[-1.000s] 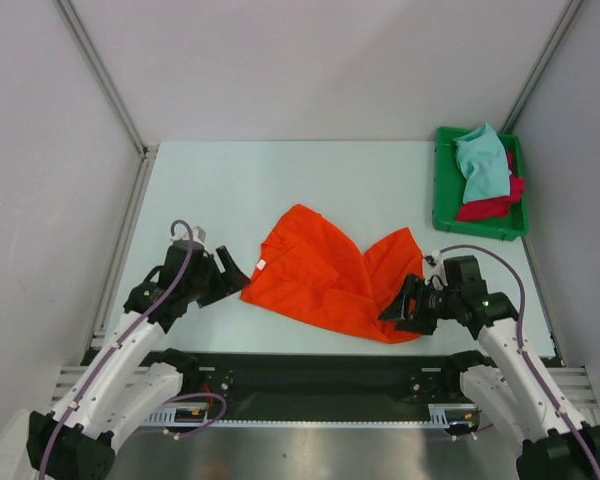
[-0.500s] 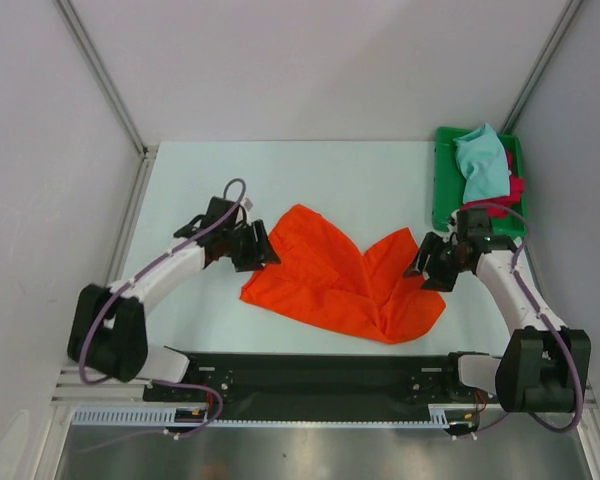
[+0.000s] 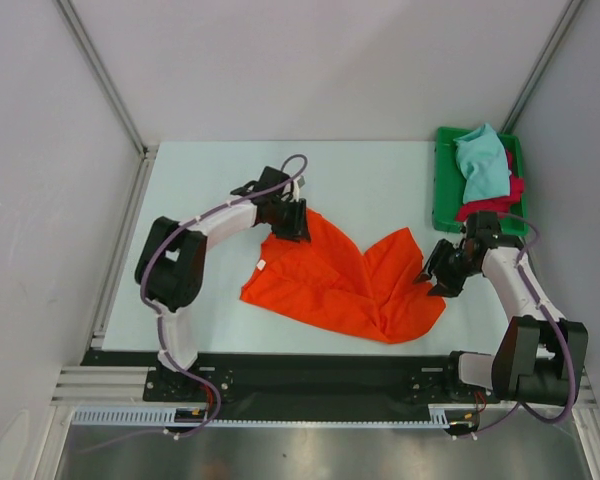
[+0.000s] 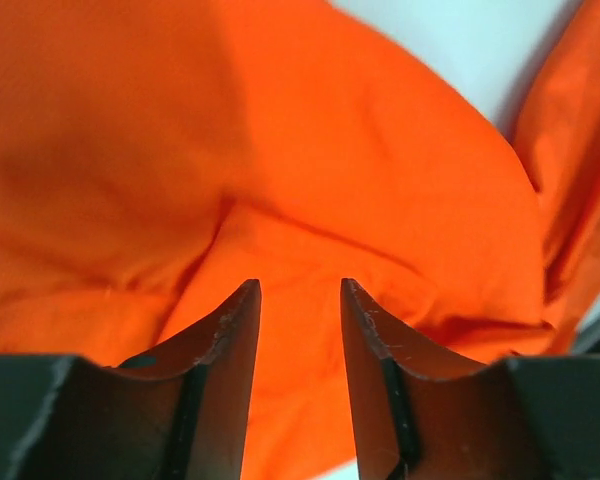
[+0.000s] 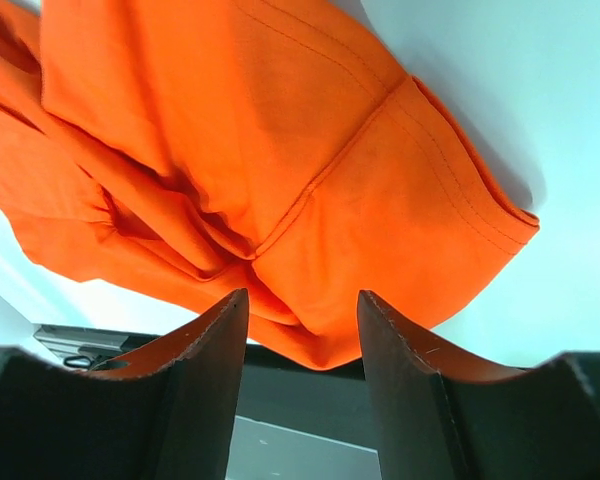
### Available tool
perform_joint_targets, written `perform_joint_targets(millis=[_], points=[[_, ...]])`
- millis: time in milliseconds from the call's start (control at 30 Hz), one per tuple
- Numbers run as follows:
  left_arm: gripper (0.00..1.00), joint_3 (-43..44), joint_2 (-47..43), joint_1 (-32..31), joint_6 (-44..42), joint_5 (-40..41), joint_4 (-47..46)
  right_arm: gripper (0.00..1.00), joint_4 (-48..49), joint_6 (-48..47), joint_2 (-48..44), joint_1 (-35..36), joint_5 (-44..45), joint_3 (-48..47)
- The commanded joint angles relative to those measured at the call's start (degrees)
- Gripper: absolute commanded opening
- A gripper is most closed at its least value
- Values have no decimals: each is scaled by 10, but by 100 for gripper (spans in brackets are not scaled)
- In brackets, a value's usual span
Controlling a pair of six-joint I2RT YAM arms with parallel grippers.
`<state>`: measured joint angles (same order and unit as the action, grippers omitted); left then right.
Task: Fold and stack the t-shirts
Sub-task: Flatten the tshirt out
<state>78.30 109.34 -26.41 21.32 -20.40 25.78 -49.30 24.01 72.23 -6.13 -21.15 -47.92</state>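
The left gripper [image 4: 300,290] has its two fingers spread, with a clear gap between the tips. In the left wrist view the orange t-shirt [image 3: 330,275] fills the gap and nearly all the picture behind the fingers. The cloth there is wrinkled, with one fold that runs towards the left finger [image 4: 225,340]. Whether the tips already press on the cloth, I cannot tell from this view. Seen from above, this gripper is at the far left edge of the shirt, and the left arm reaches out over the table [image 3: 380,180] to it.

The right gripper [image 3: 435,270] also has its fingers apart. In the right wrist view a bunched part of the orange shirt hangs down between the tips, and a stitched seam runs across the cloth above them. The cloth does not seem to be clamped. From above, this gripper is at the right edge of the shirt, beside the hem.

The orange shirt lies crumpled near the middle of the table, between the two grippers. At the far right corner is a green tray [image 3: 440,200]. In it lies a light teal t-shirt [image 3: 480,165] on top of a crimson red t-shirt [image 3: 490,208], both unfolded and well apart from the orange one.
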Motion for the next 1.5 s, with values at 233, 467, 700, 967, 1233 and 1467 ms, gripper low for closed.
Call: perform_joint_targets(millis=[233,467,700,967,1233,1467], points=[[46,97,76,-34,-45,132,29,53,-32,1,-10,-7,19,-34],[50,87,83,-44,-65,164,40,53,-14,9,-13,-12,10,-12],[48,66,78,-45,-59,117,21,53,-2,14,-8,-13,-8,-2],[57,78,80,-61,-75,118,30,53,6,19,-6,-14,-14,1],[38,80,88,-64,-73,121,25,53,-1,17,-9,-14,-13,3],[1,83,64,-64,-79,148,45,54,-11,17,-3,-14,29,-8]])
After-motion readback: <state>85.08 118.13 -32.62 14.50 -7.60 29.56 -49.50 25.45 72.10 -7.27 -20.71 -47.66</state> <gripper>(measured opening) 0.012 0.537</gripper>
